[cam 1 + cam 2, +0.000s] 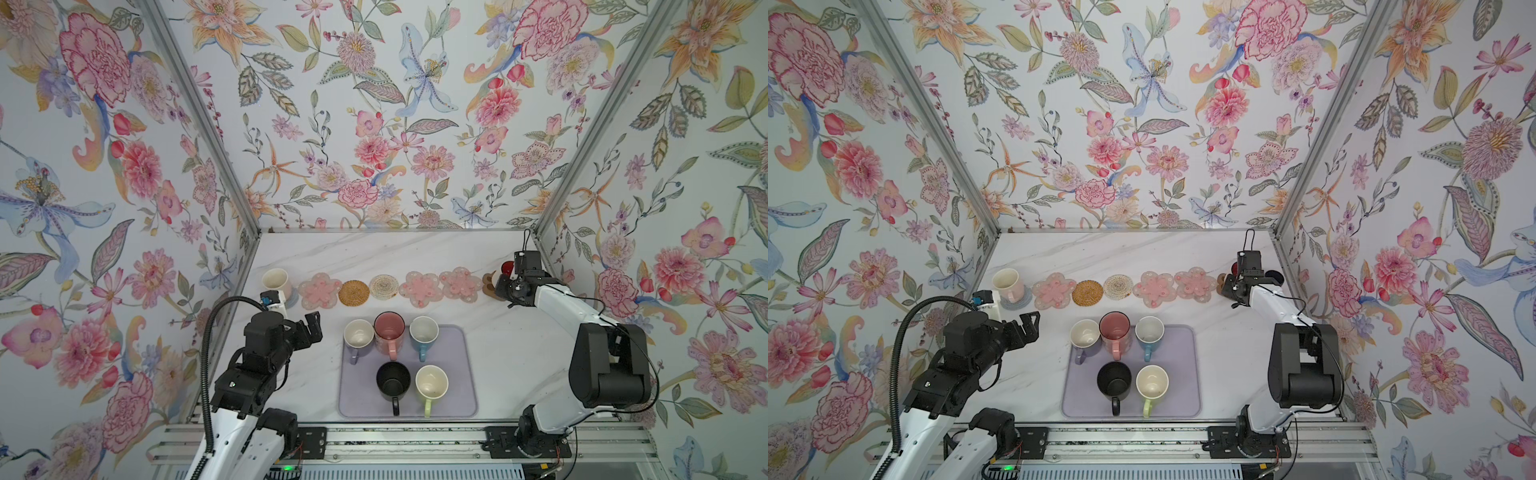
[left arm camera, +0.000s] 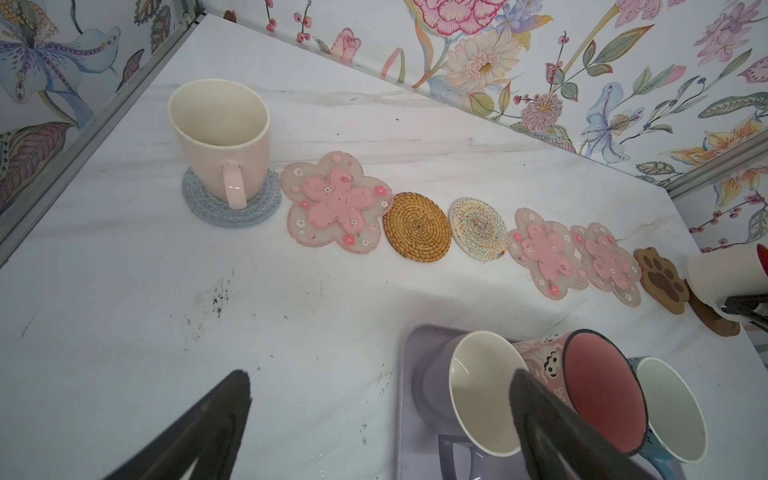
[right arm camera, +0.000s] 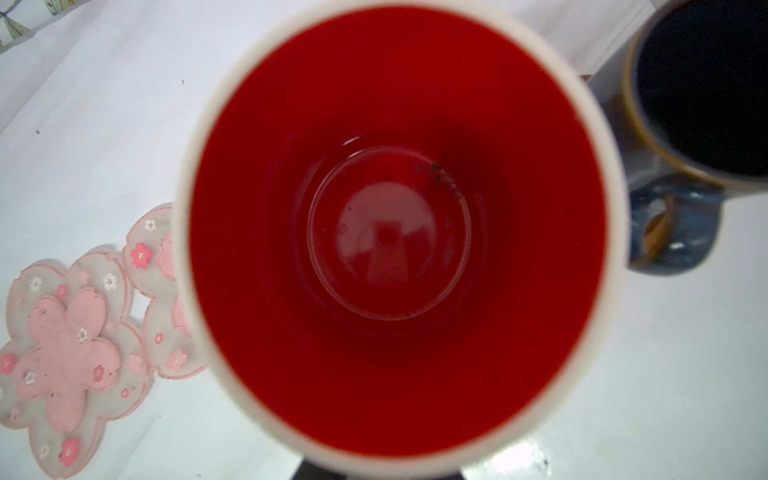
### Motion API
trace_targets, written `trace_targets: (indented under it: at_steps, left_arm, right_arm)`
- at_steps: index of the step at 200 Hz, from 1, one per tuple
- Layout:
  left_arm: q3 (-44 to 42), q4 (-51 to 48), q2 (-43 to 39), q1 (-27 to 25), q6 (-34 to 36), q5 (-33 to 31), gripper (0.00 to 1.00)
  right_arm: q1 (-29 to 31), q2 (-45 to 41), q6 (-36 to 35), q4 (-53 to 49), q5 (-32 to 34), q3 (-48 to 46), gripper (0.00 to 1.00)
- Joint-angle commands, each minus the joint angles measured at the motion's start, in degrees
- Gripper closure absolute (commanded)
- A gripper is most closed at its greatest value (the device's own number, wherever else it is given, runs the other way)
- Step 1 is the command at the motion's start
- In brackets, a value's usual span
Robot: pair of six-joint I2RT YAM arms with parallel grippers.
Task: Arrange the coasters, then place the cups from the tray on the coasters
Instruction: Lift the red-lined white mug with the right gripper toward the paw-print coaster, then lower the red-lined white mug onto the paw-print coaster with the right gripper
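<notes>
Placing the white mug (image 3: 395,232) at the right end of the row of coasters (image 1: 420,286), gripping it with the right pincer (image 1: 505,289) clamped shut, presumably on the handle, though that part is hidden in every view. Aiming for the brown mats there, the paw coaster (image 2: 660,278) or the brown disc (image 2: 712,322) peeking out beneath the mug; touching or not, impossible to tell. Doing this well: centring the base over one mat, lowering slowly and level, steering clear of the navy mug (image 3: 706,91) just beside, releasing only once sitting flat. Hovering with the left pincer (image 2: 382,415) spread wide and empty above the marbled surface (image 1: 374,257), near the lavender mug (image 1: 358,337) on the tray (image 1: 457,399). Showing a glossy red inside, a thick white rim, dark specks on the bottom.
</notes>
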Motion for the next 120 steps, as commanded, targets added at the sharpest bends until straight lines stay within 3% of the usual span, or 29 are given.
trace_targets:
  at_steps: [1,120]
  left_arm:
    - [-0.69,-0.15,-0.18,-0.63,-0.50,-0.36,0.01]
    - [-0.86,-0.10,-1.03,-0.70,-0.63,-1.06,0.01]
  right_arm:
    - [-0.16,1.00,-1.81,4.80,-0.28,3.05,1.00]
    - [-0.23,9.76,-3.99,3.53,1.65,9.54,1.00]
